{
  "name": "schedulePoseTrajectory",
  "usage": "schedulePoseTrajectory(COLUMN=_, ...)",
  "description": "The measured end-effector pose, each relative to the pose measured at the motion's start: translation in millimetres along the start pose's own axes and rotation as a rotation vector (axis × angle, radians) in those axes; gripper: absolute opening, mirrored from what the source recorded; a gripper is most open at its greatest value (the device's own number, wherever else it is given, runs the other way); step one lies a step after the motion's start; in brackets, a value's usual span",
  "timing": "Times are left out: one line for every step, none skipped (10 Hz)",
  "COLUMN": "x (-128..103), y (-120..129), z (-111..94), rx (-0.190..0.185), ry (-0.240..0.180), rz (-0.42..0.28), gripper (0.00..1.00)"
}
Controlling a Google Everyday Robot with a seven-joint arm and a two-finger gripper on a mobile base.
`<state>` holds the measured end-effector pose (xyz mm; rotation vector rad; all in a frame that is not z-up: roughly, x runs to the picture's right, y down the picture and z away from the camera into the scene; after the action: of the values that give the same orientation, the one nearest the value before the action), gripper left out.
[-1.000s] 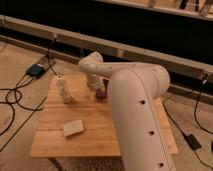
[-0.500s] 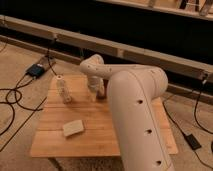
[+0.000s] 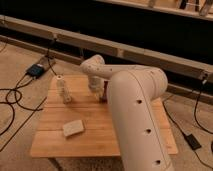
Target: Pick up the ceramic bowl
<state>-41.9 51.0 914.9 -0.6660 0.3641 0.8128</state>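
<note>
The ceramic bowl [image 3: 104, 95] is a small dark maroon thing at the far middle of the wooden table [image 3: 95, 135]. Only a sliver of it shows beside my arm. My gripper [image 3: 96, 90] hangs at the end of the white arm, right at the bowl's left side and low over the table. The large white arm link [image 3: 135, 115] fills the foreground and hides the right part of the table and most of the bowl.
A white bottle-like thing [image 3: 63, 89] stands at the table's far left. A pale flat block [image 3: 73, 128] lies at the front left. A black box [image 3: 36, 70] and cables lie on the floor at left. A long rail [image 3: 150, 54] runs behind the table.
The arm has shifted slightly and the gripper has come a little lower at the bowl. The bottle and block have not moved.
</note>
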Motion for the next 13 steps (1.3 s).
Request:
schedulePoseTrajectory(x=-0.3, y=0.2, z=-11.6, rx=-0.004, ry=-0.007, rz=0.011, gripper=0.00)
schedulePoseTrajectory(x=-1.3, y=0.7, z=-21.3, rx=-0.004, ry=-0.014, rz=0.020, gripper=0.00)
schedulePoseTrajectory(x=-2.4, y=1.7, z=-31.7, rx=0.002, ry=-0.019, rz=0.032, gripper=0.00)
schedulePoseTrajectory(x=-2.4, y=2.5, z=-39.0, rx=0.009, ry=-0.019, rz=0.046, gripper=0.00)
schedulePoseTrajectory(x=-0.6, y=0.5, z=-49.1, rx=0.033, ry=-0.013, rz=0.073, gripper=0.00)
schedulePoseTrajectory(x=0.7, y=-0.7, z=-54.4, rx=0.050, ry=-0.010, rz=0.090, gripper=0.00)
schedulePoseTrajectory(x=1.7, y=-1.2, z=-60.4, rx=0.075, ry=-0.006, rz=0.106, gripper=0.00)
schedulePoseTrajectory(x=1.5, y=-0.2, z=-65.7, rx=0.100, ry=-0.005, rz=0.116, gripper=0.00)
schedulePoseTrajectory(x=0.5, y=2.0, z=-71.5, rx=0.138, ry=-0.004, rz=0.123, gripper=0.00)
schedulePoseTrajectory(x=-0.8, y=4.8, z=-74.5, rx=0.161, ry=-0.003, rz=0.126, gripper=0.00)
schedulePoseTrajectory(x=-2.8, y=9.1, z=-78.9, rx=0.183, ry=-0.004, rz=0.130, gripper=0.00)
schedulePoseTrajectory(x=-4.2, y=13.8, z=-82.7, rx=0.203, ry=-0.006, rz=0.133, gripper=0.00)
schedulePoseTrajectory(x=-5.2, y=17.6, z=-85.7, rx=0.213, ry=-0.010, rz=0.136, gripper=0.00)
